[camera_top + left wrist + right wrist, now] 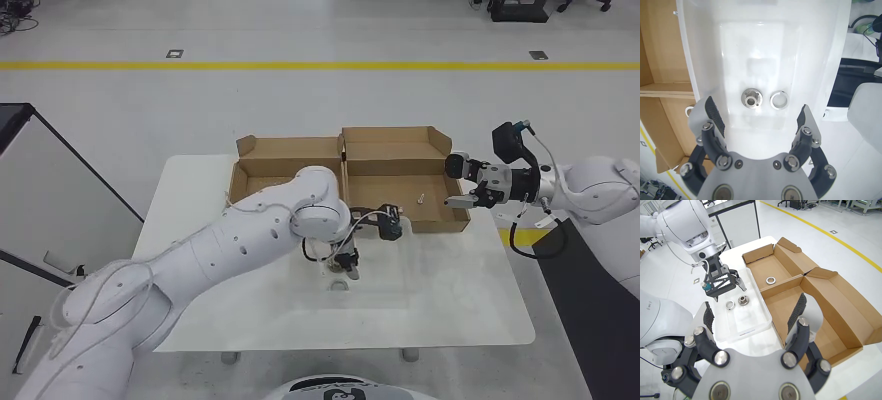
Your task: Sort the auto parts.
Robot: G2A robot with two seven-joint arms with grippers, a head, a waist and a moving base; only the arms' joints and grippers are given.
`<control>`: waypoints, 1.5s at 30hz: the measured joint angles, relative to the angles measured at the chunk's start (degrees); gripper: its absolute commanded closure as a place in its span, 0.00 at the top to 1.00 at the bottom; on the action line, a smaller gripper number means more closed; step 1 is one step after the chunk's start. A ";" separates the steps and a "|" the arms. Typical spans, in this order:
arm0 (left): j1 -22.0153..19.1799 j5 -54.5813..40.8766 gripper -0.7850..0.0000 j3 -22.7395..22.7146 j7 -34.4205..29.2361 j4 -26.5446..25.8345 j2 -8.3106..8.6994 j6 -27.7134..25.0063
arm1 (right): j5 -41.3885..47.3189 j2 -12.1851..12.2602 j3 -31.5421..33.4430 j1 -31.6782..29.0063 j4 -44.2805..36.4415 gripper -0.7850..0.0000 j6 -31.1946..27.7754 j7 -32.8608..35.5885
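Hanging above the clear tray point(398, 268) on the bench point(470, 295), the left jaws appear from the top; the right jaws sit at the outer end of the right cardboard box point(390, 185), where a small screw point(422, 197) lies.

The left wrist view has the left jaws spread wide and empty over a flanged hub point(751, 98) and a plain ring point(779, 100), side by side but apart in the tray.

The right wrist view has the right jaws wide open, holding nothing, over the right box. A second ring point(771, 280) lies in the left cardboard box point(776, 264), which the left arm crosses from the top.
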 measured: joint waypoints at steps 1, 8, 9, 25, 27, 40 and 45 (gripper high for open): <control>-0.22 -0.17 0.95 0.64 0.49 0.98 -0.25 -0.49 | 0.00 0.00 0.00 0.00 0.00 1.00 0.00 0.00; -0.77 -0.54 0.73 3.76 3.12 6.43 -1.14 -3.12 | 0.00 0.00 0.00 0.00 0.00 1.00 0.00 0.00; -0.84 -0.59 0.67 4.02 3.37 7.07 -1.22 -3.37 | 0.00 0.00 0.00 0.00 0.00 1.00 0.00 0.00; -1.57 -0.04 0.49 7.01 5.27 13.68 -2.70 -5.25 | 0.00 0.00 0.00 0.00 0.00 1.00 0.00 0.00; -1.63 0.09 0.49 7.26 5.36 14.26 -2.96 -5.34 | 0.00 0.00 0.00 0.00 0.00 1.00 0.00 0.00; -1.46 1.34 0.46 8.18 6.03 17.95 -4.97 -6.01 | 0.00 0.00 0.00 0.00 0.00 1.00 0.00 0.00; -1.43 1.62 0.45 8.39 6.23 19.18 -5.65 -6.21 | 0.00 0.00 0.00 0.00 0.00 1.00 0.00 0.00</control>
